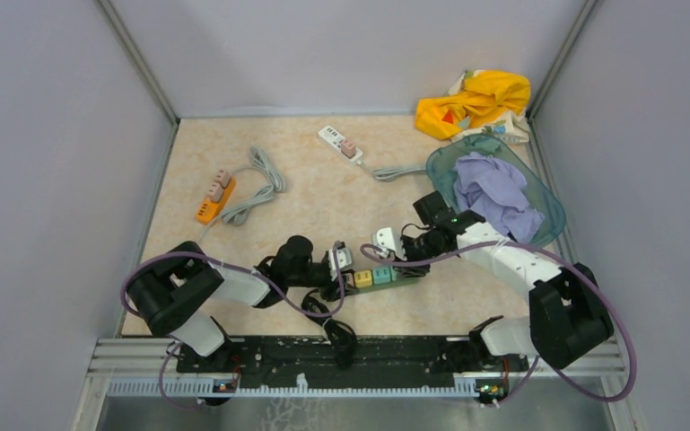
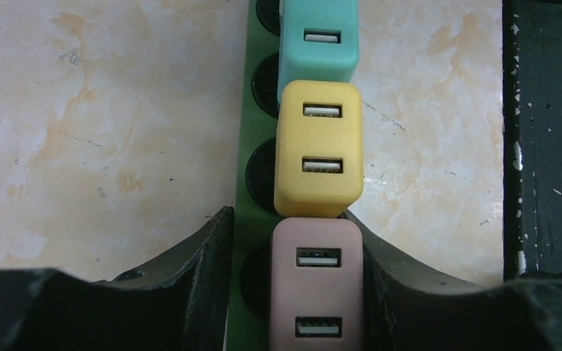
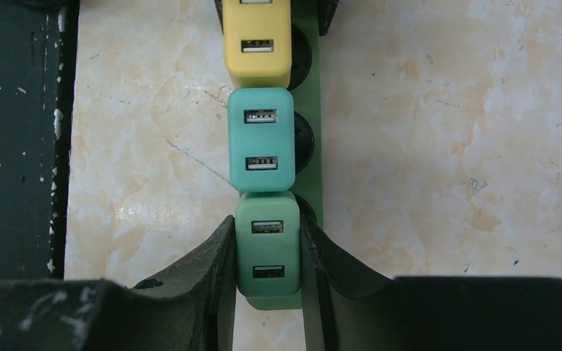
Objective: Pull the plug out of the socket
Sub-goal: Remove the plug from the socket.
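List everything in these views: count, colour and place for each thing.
green power strip: one, green, near the middle of the table, between the grippers.
pink plug: one, pink, left end of the row on that strip.
yellow plug: one, yellow, next to the pink one.
teal plug: one, teal, third in the row.
green plug: one, green, right end of the row.
orange power strip: one, orange, far left, with two pinkish plugs and a grey cable.
white power strip: one, white, far middle, with one pinkish plug.
basket: one, teal, on the right.
purple cloth: one, purple, in the basket.
yellow cloth: one, yellow, far right corner.
left gripper: black, shut on the green power strip at the pink plug.
right gripper: black, shut on the green plug.
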`<action>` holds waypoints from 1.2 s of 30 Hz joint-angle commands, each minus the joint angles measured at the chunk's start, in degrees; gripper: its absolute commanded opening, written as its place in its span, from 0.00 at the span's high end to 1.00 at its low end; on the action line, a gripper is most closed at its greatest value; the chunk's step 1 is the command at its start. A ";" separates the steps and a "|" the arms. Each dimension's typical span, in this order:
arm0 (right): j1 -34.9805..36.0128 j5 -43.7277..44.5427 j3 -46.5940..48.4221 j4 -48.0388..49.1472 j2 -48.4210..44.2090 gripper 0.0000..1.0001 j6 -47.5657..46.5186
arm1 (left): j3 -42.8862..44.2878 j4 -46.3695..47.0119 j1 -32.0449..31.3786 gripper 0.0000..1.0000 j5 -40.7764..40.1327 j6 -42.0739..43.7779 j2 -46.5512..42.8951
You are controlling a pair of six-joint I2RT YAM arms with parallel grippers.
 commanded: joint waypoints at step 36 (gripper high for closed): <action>-1.14 -19.41 1.47 0.45 0.27 1.00 -4.29 | 1.08 -8.30 -0.30 1.00 -1.28 -0.52 0.77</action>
